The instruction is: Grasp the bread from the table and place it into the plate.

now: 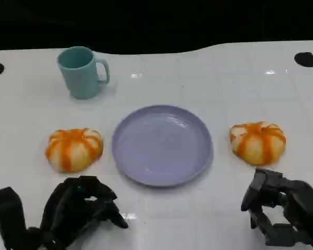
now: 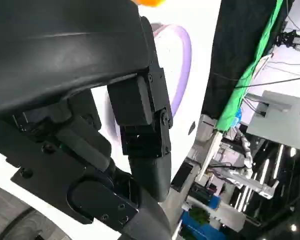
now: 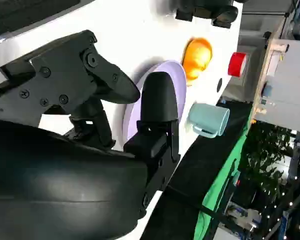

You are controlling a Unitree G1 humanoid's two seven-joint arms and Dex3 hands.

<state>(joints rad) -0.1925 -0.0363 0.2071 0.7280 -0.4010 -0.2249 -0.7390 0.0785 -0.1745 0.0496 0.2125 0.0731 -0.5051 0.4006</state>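
Above the white bench (image 1: 161,219), our left robot hand (image 1: 83,208) hovers curled and empty near the left bread (image 1: 74,149). The plate (image 1: 162,144) sits centre, a mug (image 1: 82,71) far left. Right bread (image 1: 257,142) lies just beyond our right robot hand (image 1: 281,211), also empty, fingers curled.

Robotics lab or recording studio, not a home; glossy white table (image 1: 208,67) backed by black drape (image 2: 240,45) with a green screen strip (image 2: 250,70) at its edge; beyond it cables, metal framing (image 2: 250,175), grey equipment housing (image 2: 280,120), blue bins (image 2: 205,225); potted foliage (image 3: 265,165) and ceiling lights in the right wrist view.
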